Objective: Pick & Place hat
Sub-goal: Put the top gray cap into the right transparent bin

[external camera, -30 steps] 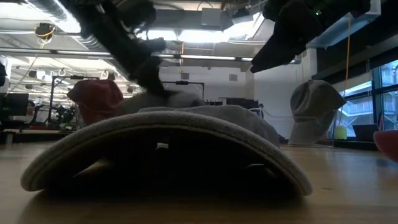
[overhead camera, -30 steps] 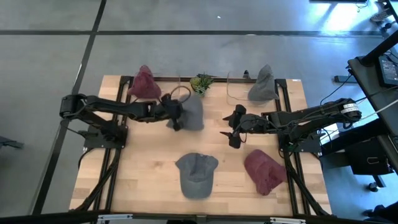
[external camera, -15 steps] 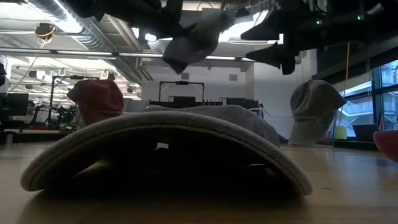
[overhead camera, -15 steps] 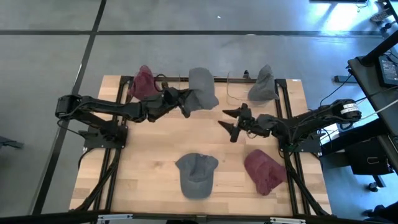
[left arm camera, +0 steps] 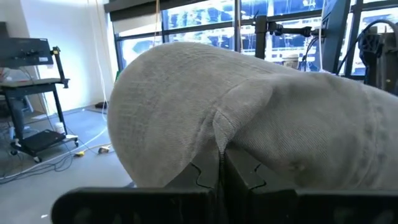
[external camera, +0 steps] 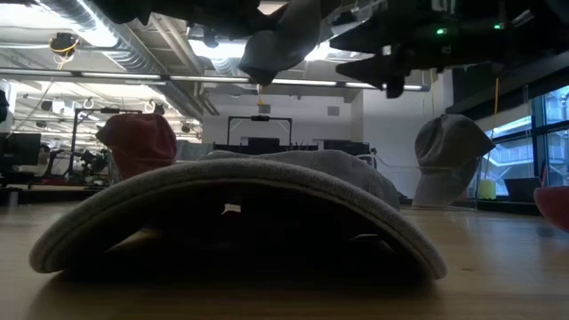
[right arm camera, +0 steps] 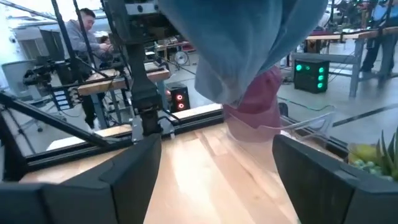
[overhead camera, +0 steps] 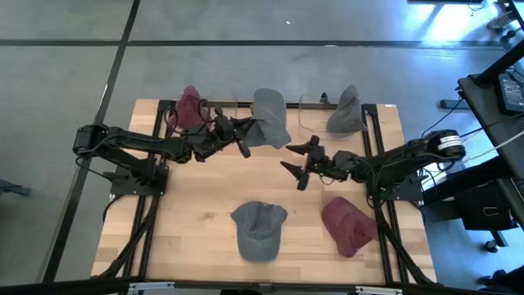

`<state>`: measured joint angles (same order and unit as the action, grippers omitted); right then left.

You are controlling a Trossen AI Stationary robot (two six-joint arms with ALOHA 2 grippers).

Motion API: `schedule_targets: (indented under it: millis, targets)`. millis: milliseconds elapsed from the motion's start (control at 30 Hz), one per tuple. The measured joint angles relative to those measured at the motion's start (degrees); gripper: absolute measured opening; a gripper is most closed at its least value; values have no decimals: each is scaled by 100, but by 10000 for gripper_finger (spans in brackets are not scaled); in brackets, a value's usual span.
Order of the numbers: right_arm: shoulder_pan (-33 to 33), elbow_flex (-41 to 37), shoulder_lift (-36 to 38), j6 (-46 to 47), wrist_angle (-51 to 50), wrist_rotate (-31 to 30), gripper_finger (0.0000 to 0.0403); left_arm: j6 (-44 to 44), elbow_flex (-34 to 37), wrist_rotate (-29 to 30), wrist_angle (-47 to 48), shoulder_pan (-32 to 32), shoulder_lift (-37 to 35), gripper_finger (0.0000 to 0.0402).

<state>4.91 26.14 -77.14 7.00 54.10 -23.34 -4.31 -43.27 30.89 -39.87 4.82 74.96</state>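
The left gripper (overhead camera: 243, 136) is pinched on the fabric of a soft grey cloth cap (overhead camera: 269, 117) and holds it in the air over the far middle of the light wooden table (overhead camera: 188, 221). One second earlier this cap hung low, just above the table surface near the middle; it has since been raised and carried toward the far edge, and over the last half second it shifted only slightly further right. In the left wrist view the two dark fingers (left arm camera: 208, 177) are pressed together with a fold of the cap between them, so the grasp appears secure.

The right gripper (overhead camera: 297, 165) hovers with its fingers spread wide and empty, near the cap but not touching it. Over the same interval it has moved left, toward the carried cap (possibly to assist or receive it; this is a judgement only).

Meaning for the task: the pick step is complete, and the transport step is in progress. Placement is not yet done.

Other hats rest undisturbed: a dark red cap (overhead camera: 190, 108) at the far left, a grey cap (overhead camera: 345, 113) at the far right, a flat grey brimmed cap (overhead camera: 259, 229) near the front, and a crumpled red cap (overhead camera: 349, 224) at the front right.
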Motion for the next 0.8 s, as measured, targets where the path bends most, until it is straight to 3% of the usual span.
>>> schedule_targets:
  millis: [233, 400, 533, 800]
  targets:
    - [63, 769, -1021, -1170, 0, -12, 306, -151, 0, 94, -83, 4, 0, 4]
    - [49, 1297, -1613, -799, 217, -557, 306, -240, 0, 62, -194, 4, 0, 3]
    - [-13, 1487, -1972, -768, 895, -607, 306, -250, 0, 3, -247, 4, 0, 3]
    - [-44, 1424, -2088, -892, 1963, -841, 306, -348, 0, 40, -324, 4, 0, 3]
